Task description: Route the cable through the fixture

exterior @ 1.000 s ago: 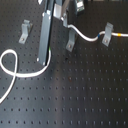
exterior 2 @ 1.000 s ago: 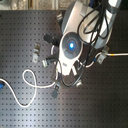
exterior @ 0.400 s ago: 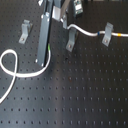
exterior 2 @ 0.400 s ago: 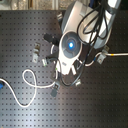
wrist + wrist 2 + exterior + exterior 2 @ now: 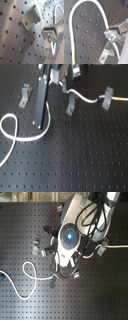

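The white cable (image 5: 15, 139) comes in from the first exterior view's right with a yellow band. It passes the right fixture clip (image 5: 106, 100) and the middle clip (image 5: 71, 106), then drops to my gripper (image 5: 39, 123) and loops left. Its green mark sits beside the long dark finger. The gripper looks shut on the cable close to the board. A third clip (image 5: 25, 95) stands apart from the cable on the left. In the second exterior view the arm covers the gripper, while the cable loop (image 5: 29, 267) and its blue end lie on the left. Both wrist views show the cable (image 5: 89, 3) by a finger (image 5: 114, 33) and a grey clip (image 5: 31, 16).
Everything stands on a black perforated board (image 5: 85, 159). The arm's body with a blue light (image 5: 68, 236) and dark hoses hangs over the middle clips in the second exterior view. Part of the gripper's mount sits just below the arm there.
The gripper, still with the cable, has shifted only slightly. The loop on the left keeps its shape.
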